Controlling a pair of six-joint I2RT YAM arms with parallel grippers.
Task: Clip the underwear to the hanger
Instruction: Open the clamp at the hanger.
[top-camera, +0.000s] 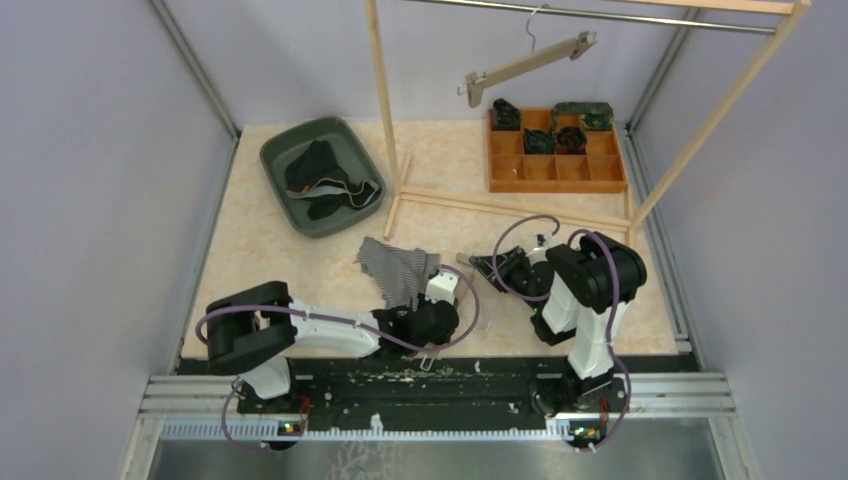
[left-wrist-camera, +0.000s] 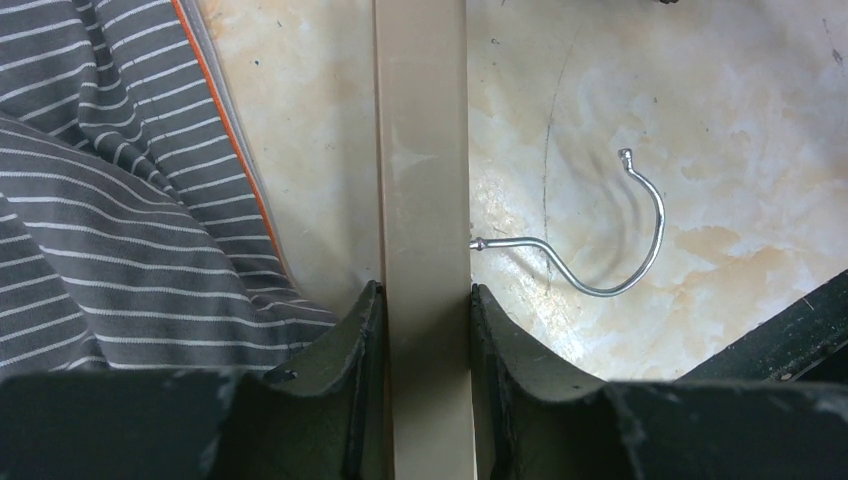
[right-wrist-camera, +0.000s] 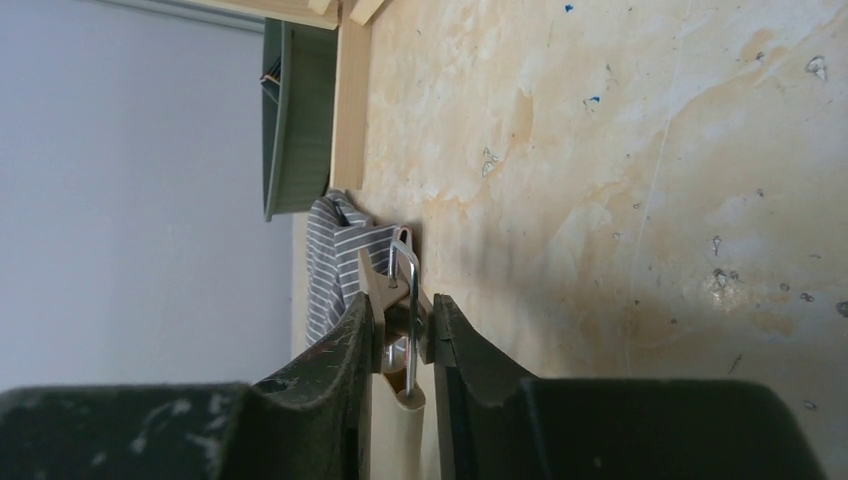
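Note:
The grey striped underwear (top-camera: 395, 265) lies crumpled on the table between the two arms. In the left wrist view it (left-wrist-camera: 100, 200) lies just left of the beige hanger bar (left-wrist-camera: 420, 150). My left gripper (left-wrist-camera: 422, 290) is shut on that bar, and the hanger's metal hook (left-wrist-camera: 620, 250) rests on the table to the right. My right gripper (right-wrist-camera: 403, 305) is shut on the hanger's clip (right-wrist-camera: 398, 285), pressing its two beige levers. Striped cloth (right-wrist-camera: 335, 260) shows right behind the clip; whether it sits inside the clip is hidden.
A green tray (top-camera: 285, 150) with dark garments sits at the back left. A wooden compartment box (top-camera: 555, 170) with rolled items stands at the back right. A wooden rack (top-camera: 385, 120) spans the back, with another hanger (top-camera: 530, 65) on its rail.

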